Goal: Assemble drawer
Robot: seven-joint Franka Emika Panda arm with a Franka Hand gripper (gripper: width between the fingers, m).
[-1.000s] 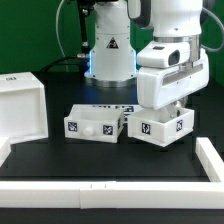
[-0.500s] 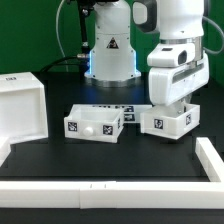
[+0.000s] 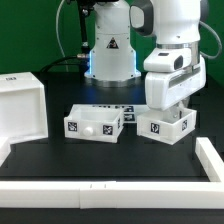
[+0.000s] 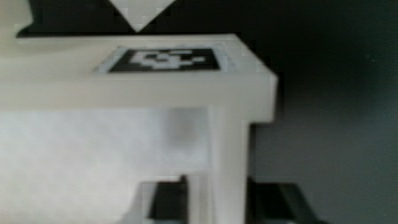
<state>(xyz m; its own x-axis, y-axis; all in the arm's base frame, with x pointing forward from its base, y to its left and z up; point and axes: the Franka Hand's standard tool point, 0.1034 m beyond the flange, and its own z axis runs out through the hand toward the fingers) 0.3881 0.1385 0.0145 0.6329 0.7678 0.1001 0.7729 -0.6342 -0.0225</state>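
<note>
The drawer's large white cube case [image 3: 22, 108] stands at the exterior view's left, its open side facing right. One knobbed tray [image 3: 95, 124] lies in the middle of the black table. My gripper [image 3: 172, 108] is opening at the wall of the second tray [image 3: 160, 127], to the exterior view's right of the first. The tray rests on the table. In the wrist view the tray's wall [image 4: 214, 130] runs between my dark fingers [image 4: 166, 200], and my gripper [image 4: 217, 200] is letting go of it. A square tag [image 4: 169, 60] sits on the tray's outer side.
A low white border rail [image 3: 100, 187] runs along the front and another [image 3: 210, 160] along the exterior view's right. The marker board [image 3: 115, 106] lies behind the trays. The robot's base [image 3: 108, 50] stands at the back.
The gripper and its tray rose and shifted toward the exterior view's right, then came down and back slightly left. The case and the middle tray have not moved.
</note>
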